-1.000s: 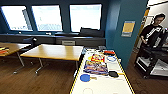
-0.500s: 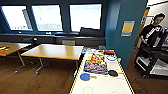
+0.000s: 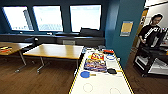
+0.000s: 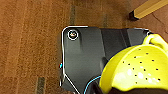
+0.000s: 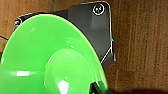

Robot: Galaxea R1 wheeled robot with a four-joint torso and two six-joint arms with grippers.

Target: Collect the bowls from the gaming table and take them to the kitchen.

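Two bowls sat close to the wrist cameras. In the left wrist view a bright yellow perforated plastic bowl [image 4: 140, 70] took up the lower right of the frame, over the robot's dark plate and brown carpet. In the right wrist view a glossy green round plastic bowl [image 5: 47, 57] covered the left and centre of the frame, again over the dark plate and brown floor. Fingers could not be made out in either wrist view, so whether either gripper was spread or pinching a bowl could not be told.

In the head view the long narrow white-topped gaming table [image 3: 100, 85] ran from the bottom centre up toward mid-frame. On it lay a colourful red-and-blue game board [image 3: 96, 62] at centre, a blue round paddle-like piece [image 3: 85, 74] just below the board's left corner, and a dark round piece [image 3: 111, 71] to the board's lower right. A white ring-shaped item [image 3: 110, 57] sat right of the board, a red object [image 3: 108, 51] at the far end. Their exact kinds were too blurred to tell.

A light wooden table [image 3: 56, 51] stood left of the gaming table, another wooden table [image 3: 10, 47] at the far left edge. Three bright windows [image 3: 85, 17] lined the upper frame in a teal wall. A person in a dark top [image 3: 151, 31] stood at upper right behind a black cart [image 3: 150, 60].
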